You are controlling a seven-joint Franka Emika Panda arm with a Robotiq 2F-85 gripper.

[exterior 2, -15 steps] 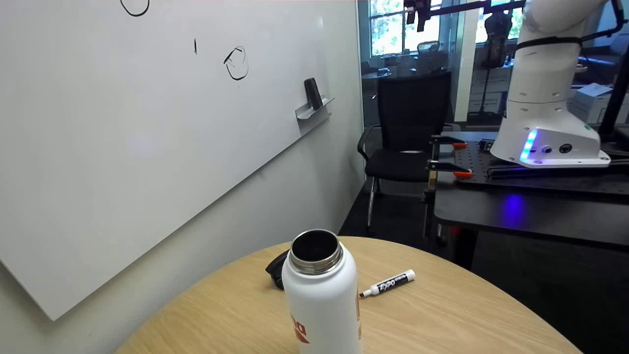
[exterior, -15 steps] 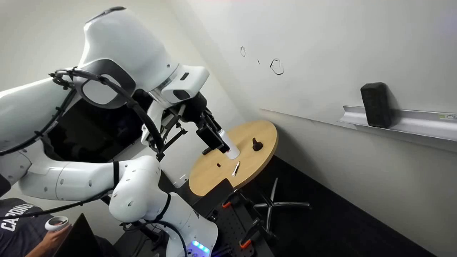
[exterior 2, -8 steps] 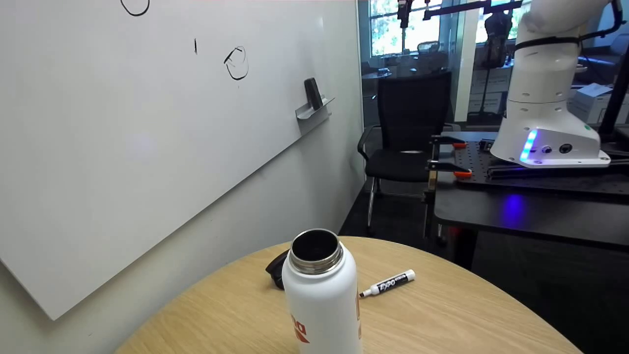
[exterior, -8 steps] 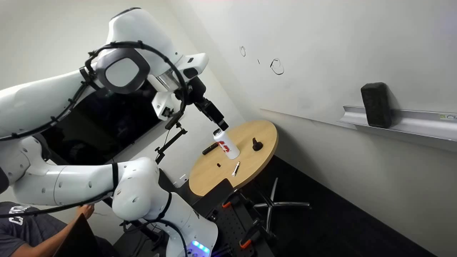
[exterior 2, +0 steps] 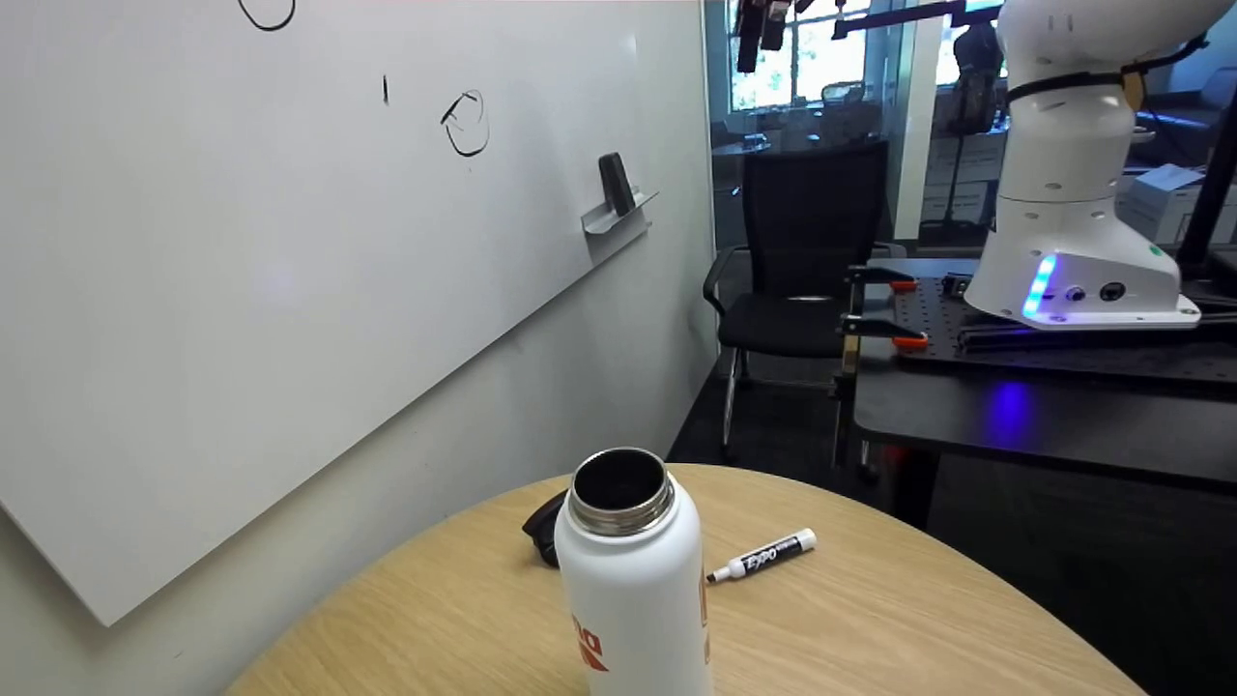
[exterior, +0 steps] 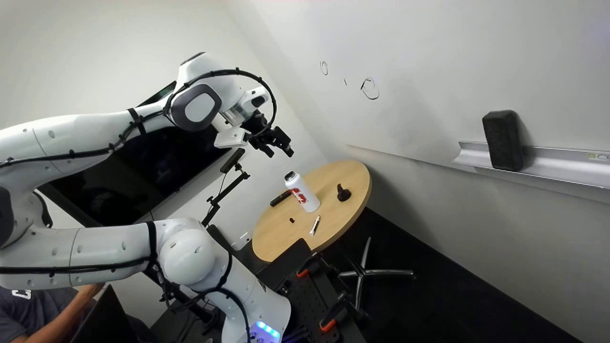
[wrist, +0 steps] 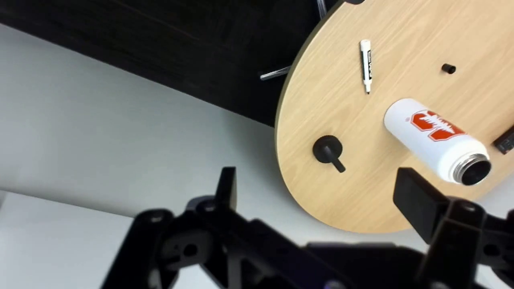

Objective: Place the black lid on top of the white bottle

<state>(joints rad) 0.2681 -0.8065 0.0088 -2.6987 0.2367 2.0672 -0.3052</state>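
The white bottle (exterior: 303, 194) stands upright on the round table, its metal-rimmed mouth open. It also shows in an exterior view (exterior 2: 633, 599) and in the wrist view (wrist: 431, 136). The black lid (wrist: 327, 149), a disc with a handle loop, lies on the table beside the bottle, handle up. It also shows in an exterior view (exterior: 343, 194); in an exterior view the bottle partly hides it (exterior 2: 544, 530). My gripper (exterior: 280, 151) is open and empty, in the air above the table. In the wrist view its jaws stand wide apart, with lid and bottle beyond them.
The round wooden table (exterior: 333, 214) also bears a marker (wrist: 366, 66), a small black cap (wrist: 448, 68) and a dark oblong object (wrist: 505, 141). A whiteboard (exterior 2: 290, 290) with a tray (exterior: 562, 162) holding a black eraser (exterior: 503, 140) runs along the wall.
My gripper has drawn back from in front of the bottle, and the wrist has turned. In an exterior view its fingers have shifted left. Bottle and lid have not moved.
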